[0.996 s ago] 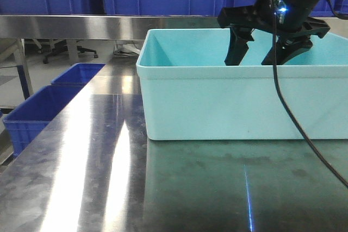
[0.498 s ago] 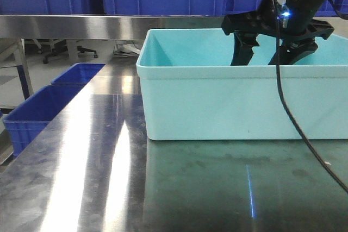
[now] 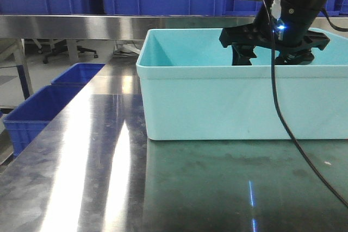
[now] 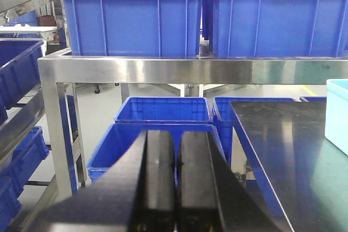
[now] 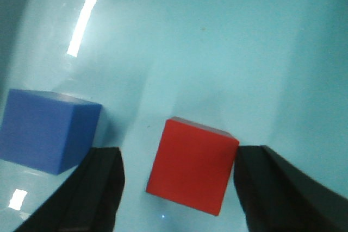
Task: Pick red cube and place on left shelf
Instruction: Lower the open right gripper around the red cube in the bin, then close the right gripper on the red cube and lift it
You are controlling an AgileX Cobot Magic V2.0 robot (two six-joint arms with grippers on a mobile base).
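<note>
The red cube [image 5: 192, 165] lies on the floor of the light teal bin [image 3: 217, 101]; it shows only in the right wrist view. My right gripper [image 5: 179, 183] is open and lowered into the bin [image 3: 272, 52], its two black fingers standing on either side of the cube. The right finger [image 5: 272, 188] is at the cube's edge; the left finger [image 5: 92, 188] stands apart from it. My left gripper [image 4: 178, 172] is shut and empty, off the table's left side, facing a steel shelf [image 4: 163, 70] with blue crates. The front view does not show it.
A blue cube [image 5: 49, 130] lies in the bin, left of the red cube and close to my left finger. Blue crates [image 3: 49, 101] sit on the floor left of the steel table [image 3: 109, 177]. A steel shelf rail [image 3: 70, 25] runs behind the bin.
My right gripper has moved down deeper into the teal bin; its fingers are now mostly hidden behind the bin's front wall. The bin has not moved.
</note>
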